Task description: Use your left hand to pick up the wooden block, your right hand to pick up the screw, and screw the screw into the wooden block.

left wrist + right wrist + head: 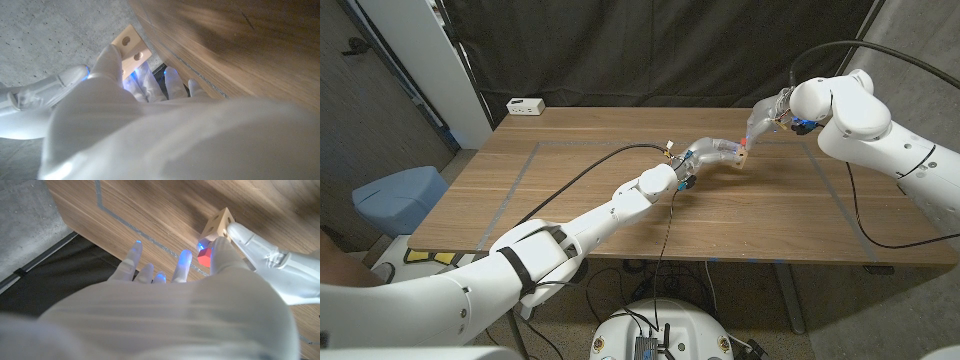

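Above the far middle of the wooden worktop point(620, 215), the robot's left hand point(712, 153) holds the wooden block point(743, 154) off the surface, gripped at the tips of its fingers point(111, 59); the left wrist view shows the pale block point(130, 44) with two round holes in its face. The right hand point(767, 116) reaches in from the far right and meets the block from the other side. In the right wrist view, a red-headed screw point(204, 257) sits in the block near the right hand's thumb and a finger, its head just beside the block point(218, 225), while the other fingers point(182, 264) stay spread. A white power strip point(526, 106) lies at the far left corner of the worktop.
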Controlling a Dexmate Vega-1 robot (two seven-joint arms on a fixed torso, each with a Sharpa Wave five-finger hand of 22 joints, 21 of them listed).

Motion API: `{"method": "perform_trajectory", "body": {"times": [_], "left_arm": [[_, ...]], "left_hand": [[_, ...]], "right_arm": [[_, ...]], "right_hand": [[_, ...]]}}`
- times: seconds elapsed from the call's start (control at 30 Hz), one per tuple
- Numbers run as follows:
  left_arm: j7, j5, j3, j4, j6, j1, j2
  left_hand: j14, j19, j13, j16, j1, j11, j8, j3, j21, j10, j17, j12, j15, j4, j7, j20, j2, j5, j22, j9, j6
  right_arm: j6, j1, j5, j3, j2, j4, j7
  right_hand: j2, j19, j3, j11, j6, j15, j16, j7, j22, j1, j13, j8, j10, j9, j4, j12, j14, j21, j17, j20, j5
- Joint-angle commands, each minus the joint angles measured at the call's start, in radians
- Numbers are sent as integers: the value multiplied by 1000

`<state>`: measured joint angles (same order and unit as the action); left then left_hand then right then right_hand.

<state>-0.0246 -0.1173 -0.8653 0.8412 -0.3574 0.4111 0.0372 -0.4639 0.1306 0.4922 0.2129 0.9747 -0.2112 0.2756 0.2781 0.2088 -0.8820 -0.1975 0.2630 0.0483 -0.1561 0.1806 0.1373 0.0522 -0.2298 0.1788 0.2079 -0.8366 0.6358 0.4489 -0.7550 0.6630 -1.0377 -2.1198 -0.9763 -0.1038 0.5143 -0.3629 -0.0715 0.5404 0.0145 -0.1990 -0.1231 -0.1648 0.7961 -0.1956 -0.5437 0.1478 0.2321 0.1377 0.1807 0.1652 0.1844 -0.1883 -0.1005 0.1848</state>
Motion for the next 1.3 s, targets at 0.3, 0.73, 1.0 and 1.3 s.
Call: {"method": "perform_trajectory", "body": {"times": [0.3,0.73,1.0,1.3], "left_arm": [[0,1,0,-3,-5,-1,-1],[5,4,-1,25,8,9,9],[4,3,0,22,9,8,7],[0,1,0,-5,0,-3,-3]], "left_hand": [[-10,-3,87,-4,-7,-4,6,14,-3,-8,-4,9,54,8,-19,7,17,-4,6,6,-84],[-9,-3,87,-4,-6,-3,5,14,-3,-6,-4,8,54,7,-18,7,17,-5,6,6,-84],[-10,-4,87,-3,-9,-3,5,13,-3,-9,-4,9,55,8,-17,7,17,-5,6,6,-84],[-10,-4,88,-3,-9,-4,5,13,-3,-9,-4,9,55,8,-17,7,17,-5,6,6,-84]], "right_arm": [[-61,21,25,-42,-37,-17,34],[-178,29,102,-81,-57,4,83],[-242,2,110,-73,-48,35,81],[-280,-43,93,-48,-20,71,32]], "right_hand": [[-9,-19,-7,-30,-70,3,8,-39,-5,-1,-4,37,-37,-6,11,0,-20,-2,-4,-21,7],[-14,-19,-20,-54,-64,19,8,-63,-4,28,-4,40,-40,-10,27,5,-28,1,-3,-5,10],[-15,-16,-33,-71,-36,29,5,-87,-4,55,-4,32,-30,-12,34,11,-28,3,-3,1,12],[-16,-14,-40,-79,-26,36,4,-95,-4,72,-3,28,-28,-10,37,12,-28,3,-3,3,13]]}}
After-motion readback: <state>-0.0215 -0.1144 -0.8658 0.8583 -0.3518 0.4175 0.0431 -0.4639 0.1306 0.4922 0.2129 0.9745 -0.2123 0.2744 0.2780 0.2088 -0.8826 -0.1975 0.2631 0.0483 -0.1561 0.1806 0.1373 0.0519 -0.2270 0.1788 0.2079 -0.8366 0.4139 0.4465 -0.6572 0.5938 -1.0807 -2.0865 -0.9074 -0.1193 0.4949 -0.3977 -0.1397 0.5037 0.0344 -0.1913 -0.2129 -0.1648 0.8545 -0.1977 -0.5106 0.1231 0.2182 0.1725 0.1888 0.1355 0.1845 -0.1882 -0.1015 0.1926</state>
